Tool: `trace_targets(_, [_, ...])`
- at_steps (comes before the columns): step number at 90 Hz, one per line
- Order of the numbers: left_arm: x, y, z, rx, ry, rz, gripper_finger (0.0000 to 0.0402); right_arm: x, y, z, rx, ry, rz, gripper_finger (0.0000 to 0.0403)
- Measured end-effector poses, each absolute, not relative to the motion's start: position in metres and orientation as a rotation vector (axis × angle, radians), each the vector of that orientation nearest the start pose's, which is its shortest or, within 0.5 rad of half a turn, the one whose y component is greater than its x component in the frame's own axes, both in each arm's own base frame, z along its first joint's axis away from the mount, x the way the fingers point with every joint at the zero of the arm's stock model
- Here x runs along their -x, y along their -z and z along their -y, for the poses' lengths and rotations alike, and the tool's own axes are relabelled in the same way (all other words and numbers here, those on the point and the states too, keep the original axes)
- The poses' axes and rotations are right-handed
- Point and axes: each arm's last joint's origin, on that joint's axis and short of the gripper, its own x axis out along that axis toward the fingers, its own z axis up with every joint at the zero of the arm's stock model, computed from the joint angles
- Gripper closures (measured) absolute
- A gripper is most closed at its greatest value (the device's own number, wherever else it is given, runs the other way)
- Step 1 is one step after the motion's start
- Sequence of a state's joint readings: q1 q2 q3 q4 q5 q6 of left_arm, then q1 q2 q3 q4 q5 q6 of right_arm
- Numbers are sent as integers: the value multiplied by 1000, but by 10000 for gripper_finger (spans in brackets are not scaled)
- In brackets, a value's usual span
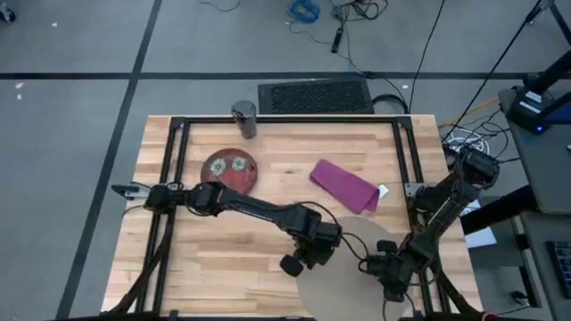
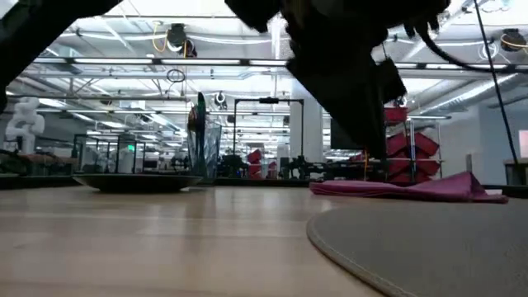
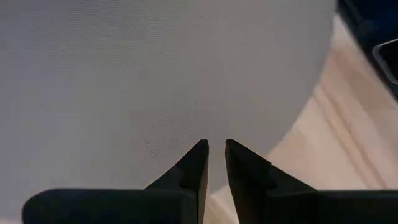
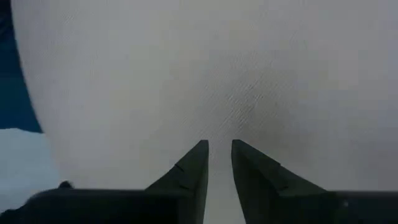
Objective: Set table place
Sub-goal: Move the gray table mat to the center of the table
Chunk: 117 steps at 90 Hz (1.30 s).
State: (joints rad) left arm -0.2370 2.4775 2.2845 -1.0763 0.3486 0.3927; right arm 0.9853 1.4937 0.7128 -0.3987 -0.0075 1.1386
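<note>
Left arm: reached toward 4 o'clock, left gripper (image 3: 215,163) pointed down, fingers nearly closed. Right arm: folded toward 7 o'clock, right gripper (image 4: 219,163) lowered, fingers narrowly parted.

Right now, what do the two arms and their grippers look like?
Both arms are dark, jointed segments with black cables looping by the wrists. The left gripper and right gripper each carry two black, wedge-shaped fingers tapering to narrow tips. No markings show.
</note>
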Motion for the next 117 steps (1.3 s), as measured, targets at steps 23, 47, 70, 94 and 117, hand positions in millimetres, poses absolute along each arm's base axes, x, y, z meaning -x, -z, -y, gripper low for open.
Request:
trace_targets(23, [-502, -171, 110, -160, 734, -1167, 360, -143, -148, -209, -369, -115, -1310, 344])
trace_targets(47, [-512, -146, 104, -123, 740, -1163, 361, -145, -147, -207, -350, -127, -1309, 344])
trace_targets(70, [-514, -130, 96, -76, 731, -1206, 366, -147, -144, -210, -350, -142, -1297, 344])
trace_targets(94, [-507, -126, 75, -41, 669, -1333, 399, -160, -118, -191, -480, -187, -1174, 344])
trace_targets(117, [-494, -109, 55, 13, 641, -1459, 401, -184, -113, -165, -413, -234, -1090, 344])
